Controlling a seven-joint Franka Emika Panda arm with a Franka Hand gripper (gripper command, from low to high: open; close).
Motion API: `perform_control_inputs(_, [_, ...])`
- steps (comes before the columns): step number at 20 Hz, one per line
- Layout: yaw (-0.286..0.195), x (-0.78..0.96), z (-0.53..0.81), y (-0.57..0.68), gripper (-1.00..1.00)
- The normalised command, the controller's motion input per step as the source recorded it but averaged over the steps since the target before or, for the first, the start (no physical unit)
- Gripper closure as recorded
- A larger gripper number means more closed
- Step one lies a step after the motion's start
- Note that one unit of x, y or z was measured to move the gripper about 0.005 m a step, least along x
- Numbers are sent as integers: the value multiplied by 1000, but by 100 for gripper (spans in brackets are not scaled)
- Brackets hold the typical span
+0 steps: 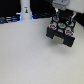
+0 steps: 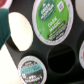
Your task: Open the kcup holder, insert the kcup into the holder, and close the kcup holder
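Note:
The black kcup holder (image 1: 60,31) stands at the exterior view's right, with round slots and pod lids showing from above. My gripper (image 1: 59,16) hangs directly over it, close to its top; whether the fingers are open or shut does not show. In the wrist view the holder's black slotted surface (image 2: 60,50) fills the frame. A kcup with a green top (image 2: 51,21) sits in one slot and a second kcup (image 2: 31,70) in another. A pale round shape (image 2: 20,30) lies beside them. My fingertips are not clearly visible.
A tall white bottle-like object with a small mark (image 1: 25,10) stands at the back on the exterior view's left, next to dark clutter (image 1: 10,20). The white table (image 1: 30,55) stretches in front. A blurred teal shape (image 2: 5,27) sits at the wrist view's edge.

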Motion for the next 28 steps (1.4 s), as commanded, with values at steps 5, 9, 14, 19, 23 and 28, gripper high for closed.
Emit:
perform_control_inputs(5, [69,448,338,-475,-100])
perform_control_inputs(9, [64,490,256,-423,-100])
perform_control_inputs(14, [49,550,184,-309,-100])
perform_control_inputs(19, [62,525,171,-306,-100])
perform_control_inputs(23, [64,552,158,-287,-100])
perform_control_inputs(28, [52,611,164,-208,-100])
